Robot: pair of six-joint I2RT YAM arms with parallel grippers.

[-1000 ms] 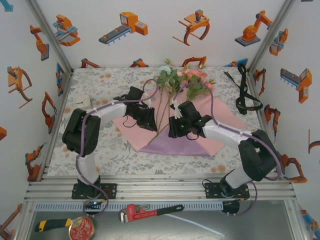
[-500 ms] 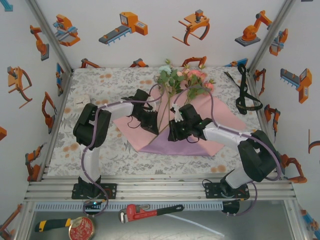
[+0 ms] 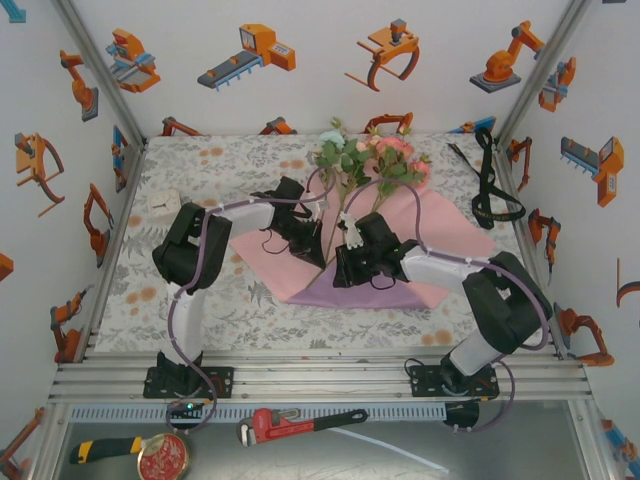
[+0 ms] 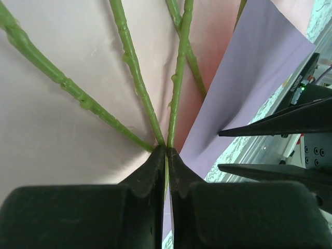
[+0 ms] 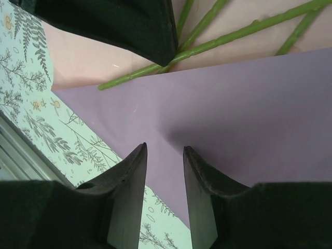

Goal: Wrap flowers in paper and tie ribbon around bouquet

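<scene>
Starting at the left of the top view, the left arm bends in over the floral table cover toward the middle of the frame. Its left gripper sits at the centre, on the lower ends of the flowers. Their blooms fan out just above centre, near the far edge of the table.

From the left wrist we see the jaws clenched almost flat together. They pinch the thin green stems right where these converge at the fingertips. The stems lie across the pink face of the paper, which spreads from the centre toward the right. A lilac flap of it is folded over at the lower centre.

Just right of the left gripper, the right gripper hovers over that lilac flap. From the right wrist we see its jaws released, with open space between them above the lilac sheet.

At the far right, the black ribbon lies looped beside the wall, near the paper's right corner.
</scene>
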